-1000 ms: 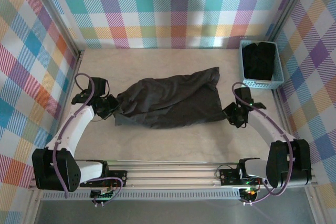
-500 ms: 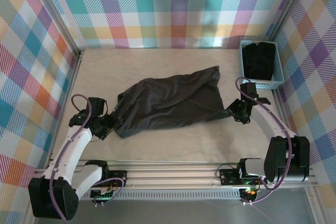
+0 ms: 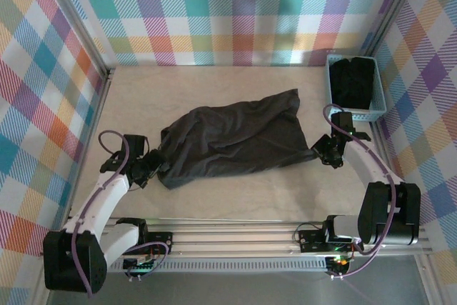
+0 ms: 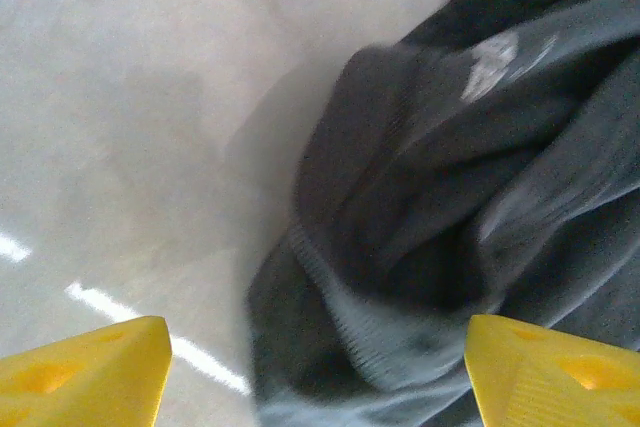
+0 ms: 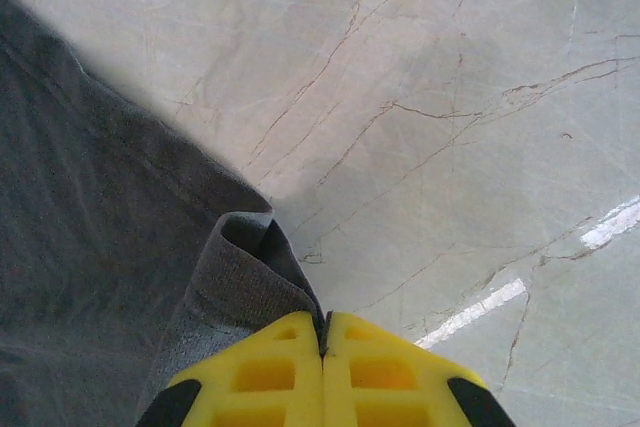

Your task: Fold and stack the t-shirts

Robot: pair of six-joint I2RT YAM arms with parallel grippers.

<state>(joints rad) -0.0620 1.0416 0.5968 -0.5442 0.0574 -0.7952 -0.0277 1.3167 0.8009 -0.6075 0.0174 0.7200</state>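
Top external view shows one dark t-shirt (image 3: 232,141) lying spread and wrinkled across the middle of the pale tabletop (image 3: 235,201), with its long side going from left to right. Its left end is bunched, and its near right corner is drawn out to a point toward the right arm. The left end effector (image 3: 151,169) is low over the tabletop, just beside the bunched left end of the t-shirt. In the left wrist view its two yellow fingers (image 4: 90,367) stand wide apart at the lower corners. The crumpled hem of the t-shirt lies on the tabletop between and ahead of them, not clamped. The right end effector (image 3: 323,153) is at the drawn-out right corner. In the right wrist view its fingers (image 5: 265,372) are pressed together with no gap. A folded piece of the ribbed hem goes in under their tips, so this end effector is clamped on the t-shirt corner. A light blue basket (image 3: 357,114) stands at the far right corner of the tabletop, well apart from the spread t-shirt, and dark cloth (image 3: 355,82) is stuffed inside it.
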